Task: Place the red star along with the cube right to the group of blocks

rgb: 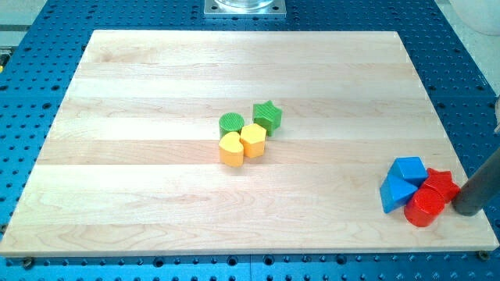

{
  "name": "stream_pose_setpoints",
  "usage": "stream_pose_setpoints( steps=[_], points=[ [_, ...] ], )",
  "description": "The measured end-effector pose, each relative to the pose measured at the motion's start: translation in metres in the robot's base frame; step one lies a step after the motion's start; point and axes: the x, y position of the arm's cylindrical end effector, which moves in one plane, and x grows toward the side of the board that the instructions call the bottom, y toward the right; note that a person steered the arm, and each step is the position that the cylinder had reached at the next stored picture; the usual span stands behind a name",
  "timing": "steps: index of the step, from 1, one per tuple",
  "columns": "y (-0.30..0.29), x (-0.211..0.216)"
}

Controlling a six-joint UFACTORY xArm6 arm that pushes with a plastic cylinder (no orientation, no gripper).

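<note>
Red star point(442, 183) sits at the board's point(156, 195) four o'clock corner, huddled with blue cube point(409, 168), blue wedge-like block point(395, 195) and red cylinder point(424, 209), clawless my tip point(469, 211) touching at its three o'clock; nothing is yet moved toward the central green-yellow group's point(248, 134) right.

One camera looks down at a slant from beyond the frame's bottom edge, far enough back to take in nearly the whole wooden worktop point(156, 86), facing the frame's top.

pale smooth wooden board point(156, 94), perforated blue metal table point(31, 94)
</note>
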Motion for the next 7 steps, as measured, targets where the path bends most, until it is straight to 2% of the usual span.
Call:
stream_pose_setpoints(
  steps=[1, 3, 5, 7],
  points=[
    [-0.002, -0.017],
    [-0.005, -0.016],
    [-0.063, -0.016],
    [-0.093, -0.018]
  ],
)
